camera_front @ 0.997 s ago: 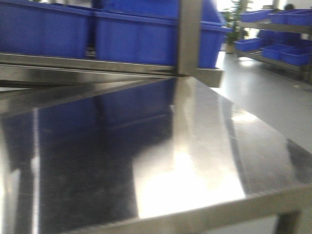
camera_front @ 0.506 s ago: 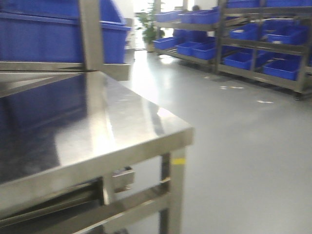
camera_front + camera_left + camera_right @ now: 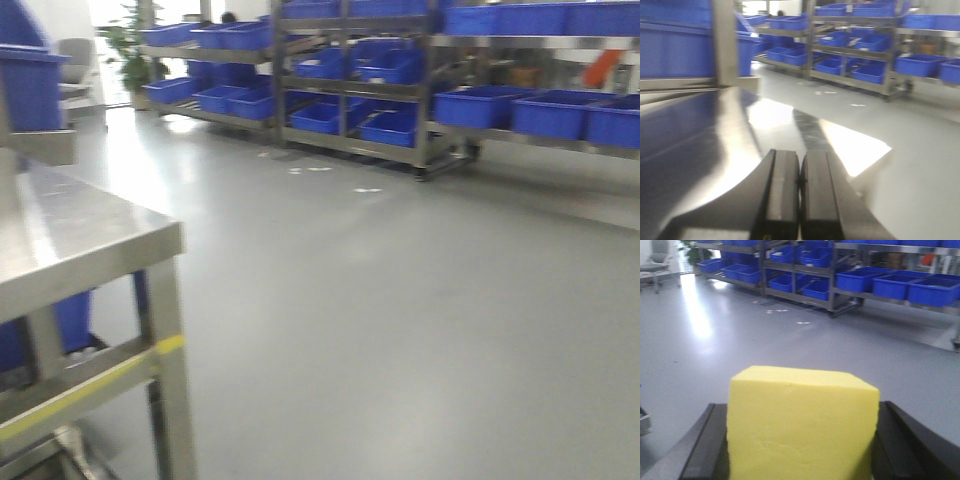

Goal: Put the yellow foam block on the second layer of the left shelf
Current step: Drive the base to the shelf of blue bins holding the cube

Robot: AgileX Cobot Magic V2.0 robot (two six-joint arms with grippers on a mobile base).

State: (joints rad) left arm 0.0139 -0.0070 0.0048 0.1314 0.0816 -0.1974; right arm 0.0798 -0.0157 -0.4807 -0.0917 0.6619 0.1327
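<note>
Only the right wrist view showed the yellow foam block (image 3: 801,425). It sat squeezed between the black fingers (image 3: 702,445) of the right gripper (image 3: 801,407), one finger against each side, with the jaws spread to the block's full width. The block was held in the air above the grey floor (image 3: 715,340).

The left wrist view showed the left gripper (image 3: 800,165) with its two black fingers pressed flat together and nothing between them. It hung over the shiny top of a steel table (image 3: 700,135). On the far left of that table a steel post (image 3: 725,45) rose in front of a large blue bin (image 3: 675,50).

The front view caught neither gripper. It showed the table's near right corner on the left, with yellow tape (image 3: 170,343) on its leg and lower rail. Across open floor, on the far side, stood metal racks (image 3: 430,90) loaded with blue bins (image 3: 480,105). A potted plant (image 3: 130,45) stood at the far left.
</note>
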